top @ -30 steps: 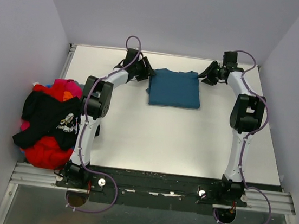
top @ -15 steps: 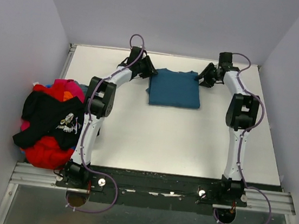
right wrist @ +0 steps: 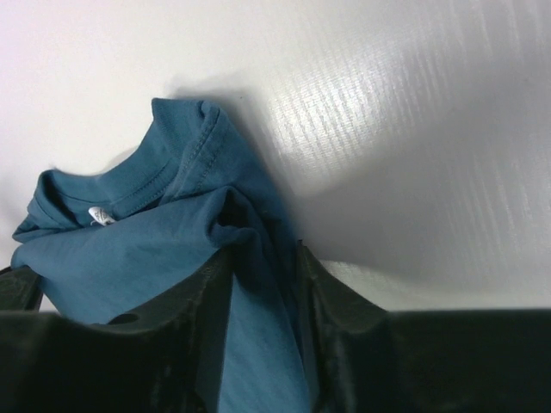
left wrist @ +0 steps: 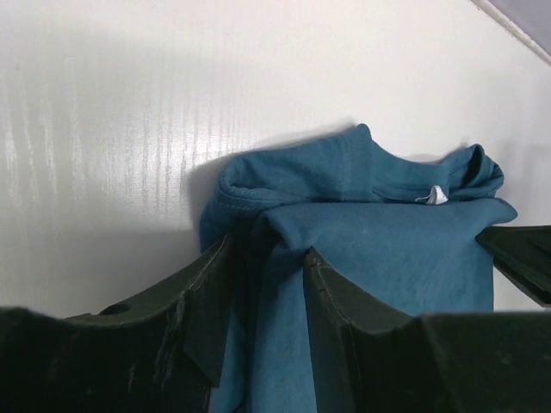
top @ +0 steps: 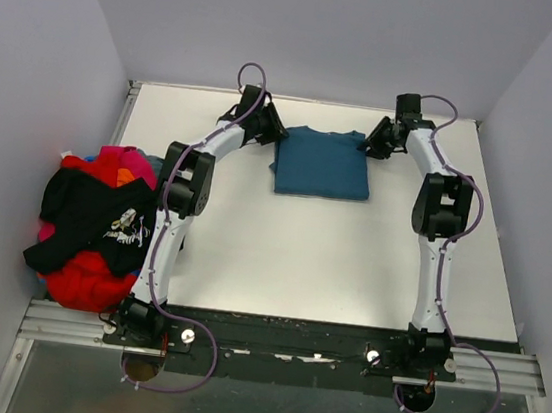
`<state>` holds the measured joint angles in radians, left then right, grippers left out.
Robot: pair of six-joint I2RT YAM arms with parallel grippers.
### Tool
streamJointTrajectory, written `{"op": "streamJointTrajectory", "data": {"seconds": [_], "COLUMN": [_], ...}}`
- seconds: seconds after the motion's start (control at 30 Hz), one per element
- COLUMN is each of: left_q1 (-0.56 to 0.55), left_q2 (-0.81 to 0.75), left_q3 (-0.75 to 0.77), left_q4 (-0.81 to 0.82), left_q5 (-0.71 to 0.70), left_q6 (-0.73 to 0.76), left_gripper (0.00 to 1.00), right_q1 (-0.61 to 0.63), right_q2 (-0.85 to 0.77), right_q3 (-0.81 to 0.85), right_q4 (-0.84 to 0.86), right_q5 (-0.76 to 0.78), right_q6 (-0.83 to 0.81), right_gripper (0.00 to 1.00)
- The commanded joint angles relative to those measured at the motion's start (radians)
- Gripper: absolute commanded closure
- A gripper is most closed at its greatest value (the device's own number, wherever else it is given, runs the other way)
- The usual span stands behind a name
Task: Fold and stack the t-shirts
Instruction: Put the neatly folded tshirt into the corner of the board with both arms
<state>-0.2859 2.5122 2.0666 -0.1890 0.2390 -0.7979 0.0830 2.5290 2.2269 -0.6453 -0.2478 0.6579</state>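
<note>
A teal-blue t-shirt (top: 322,162) lies folded into a rectangle at the far middle of the table. My left gripper (top: 276,134) is at its far left corner, partly open around a fold of the cloth (left wrist: 275,258). My right gripper (top: 369,143) is at its far right corner, partly open around the cloth there (right wrist: 258,267). The collar and a white label (left wrist: 435,196) show in both wrist views. A pile of red, magenta and orange t-shirts (top: 91,275) with a black printed t-shirt (top: 94,209) on top sits at the left edge.
The white table (top: 329,263) ends in walls at the back and both sides. A metal rail (top: 279,346) with the arm bases runs along the near edge.
My right gripper has moved a little left toward the shirt's far right corner. My left gripper has shifted slightly. The shirt has stayed in place.
</note>
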Motion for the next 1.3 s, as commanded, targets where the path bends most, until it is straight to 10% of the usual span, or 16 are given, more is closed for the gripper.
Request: {"op": "streamJointTrajectory", "data": {"seconds": [0.0, 0.13, 0.47, 0.77, 1.07, 1.27], "left_q1": [-0.002, -0.006, -0.016, -0.025, -0.025, -0.021], "left_q2": [-0.024, -0.09, -0.029, 0.062, 0.068, 0.056], "left_q3": [0.01, -0.058, -0.003, 0.062, 0.047, 0.038], "left_q4": [-0.067, -0.093, -0.124, -0.069, -0.038, -0.033], "left_q5": [-0.069, -0.167, -0.136, -0.04, -0.029, -0.027], "left_q6": [0.02, 0.06, 0.066, 0.028, 0.019, 0.038], "left_gripper": [0.44, 0.25, 0.26, 0.48, 0.97, 1.0], "right_q1": [0.014, 0.014, 0.017, 0.015, 0.017, 0.015], "right_q2": [0.036, 0.019, -0.016, -0.088, -0.196, -0.375], "right_q3": [0.027, 0.004, -0.019, -0.088, -0.208, -0.455], "right_q4": [-0.034, -0.031, -0.04, -0.021, -0.016, 0.065], "right_q5": [0.031, 0.041, 0.081, 0.085, 0.093, 0.084], "right_q6": [-0.003, -0.007, -0.032, -0.037, -0.06, -0.06], "right_gripper": [0.61, 0.63, 0.62, 0.57, 0.47, 0.45]}}
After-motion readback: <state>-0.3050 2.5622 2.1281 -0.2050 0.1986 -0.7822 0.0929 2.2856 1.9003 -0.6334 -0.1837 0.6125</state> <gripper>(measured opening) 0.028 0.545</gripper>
